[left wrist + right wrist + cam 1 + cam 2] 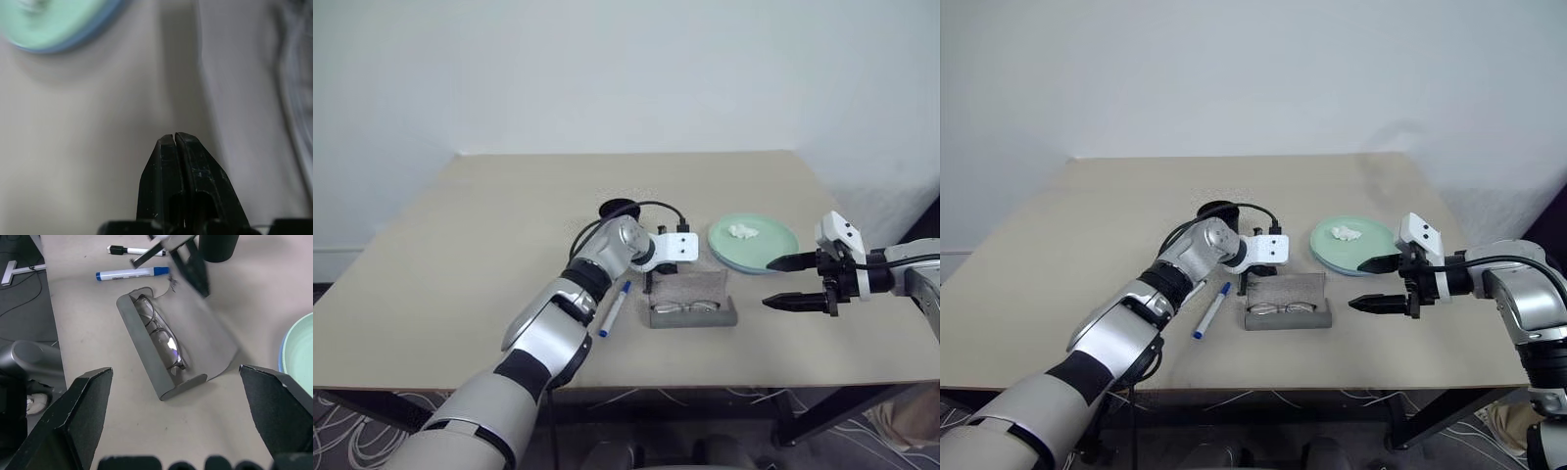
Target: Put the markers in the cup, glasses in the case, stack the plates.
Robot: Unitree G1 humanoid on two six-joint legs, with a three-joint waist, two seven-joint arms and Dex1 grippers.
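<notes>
1. Hanging over the far edge of the open grey rectangular case (166, 357), the left gripper (175, 139) is seen with its two black fingers pressed together; nothing is pinched between them.
2. In the right wrist view the left gripper's tips are seen close to the flat lid of the case, beside the tall black tapered tumbler (217, 246); contact with the lid cannot be confirmed.
3. The right gripper (783, 282) is held above the beige table (460, 264), just to the right of the case, with its fingers (80, 413) spread wide and empty.
4. The thin metal-rimmed glasses (161, 335) are recorded lying inside the case's tray, folded, with the lid laid open flat on the table.
5. The white marker with the blue cap (614, 307) is noted lying on the table just left of the case.
6. The white marker with the black cap (128, 250) is noted lying beyond it, partly hidden by the left arm in the head views.
7. The mint green round plate (754, 239) is seen stacked on the light blue plate (729, 261), right of the case, with a small white lump (742, 231) resting on it.
</notes>
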